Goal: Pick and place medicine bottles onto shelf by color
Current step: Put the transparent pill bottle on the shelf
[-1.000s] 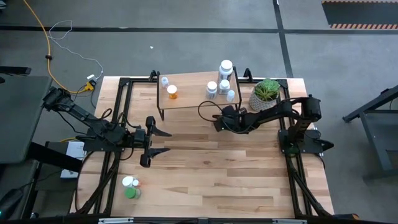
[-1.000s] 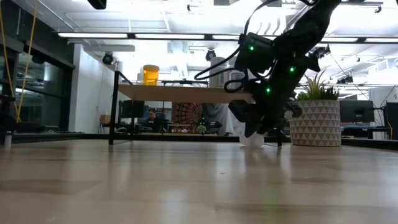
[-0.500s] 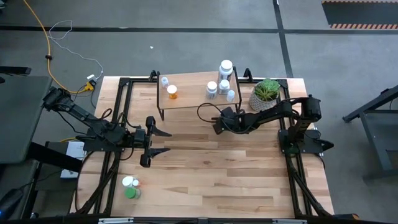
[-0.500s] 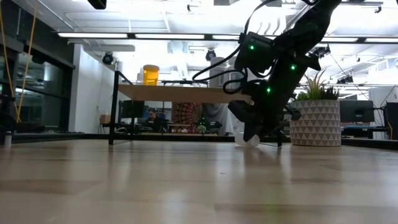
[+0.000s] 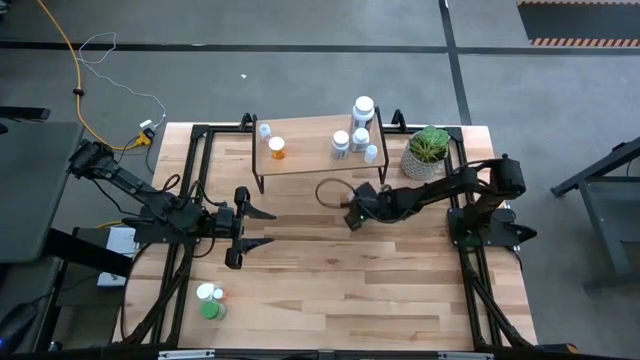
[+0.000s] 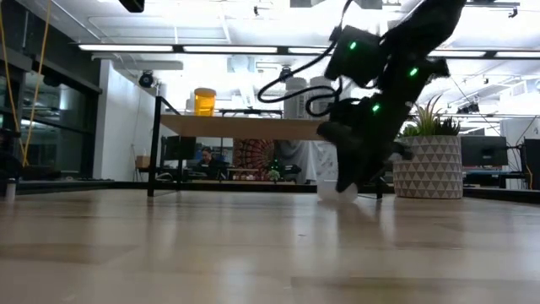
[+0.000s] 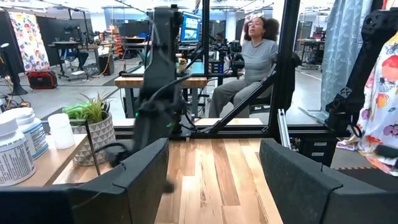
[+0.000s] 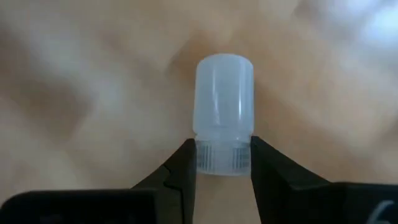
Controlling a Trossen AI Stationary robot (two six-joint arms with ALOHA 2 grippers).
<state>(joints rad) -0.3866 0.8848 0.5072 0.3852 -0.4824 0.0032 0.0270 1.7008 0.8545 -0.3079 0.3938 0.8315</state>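
Translucent bottle (image 8: 224, 112) sits clamped (cap-end) between right end effector (image 8: 222, 163) fingers.

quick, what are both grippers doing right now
left gripper: open, empty, above the table's left side.
right gripper: closed on the cap end of a small clear bottle, in front of the shelf.

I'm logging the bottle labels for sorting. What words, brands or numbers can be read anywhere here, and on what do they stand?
Nothing can be read with confidence.
Large white plastic labelled bottle at the left wrist view's edge: fine print, too blurred to read.
Small translucent white ribbed-cap bottle between the right gripper fingers: no label visible.
White and orange bottles on the light wooden shelf: too small to tell.
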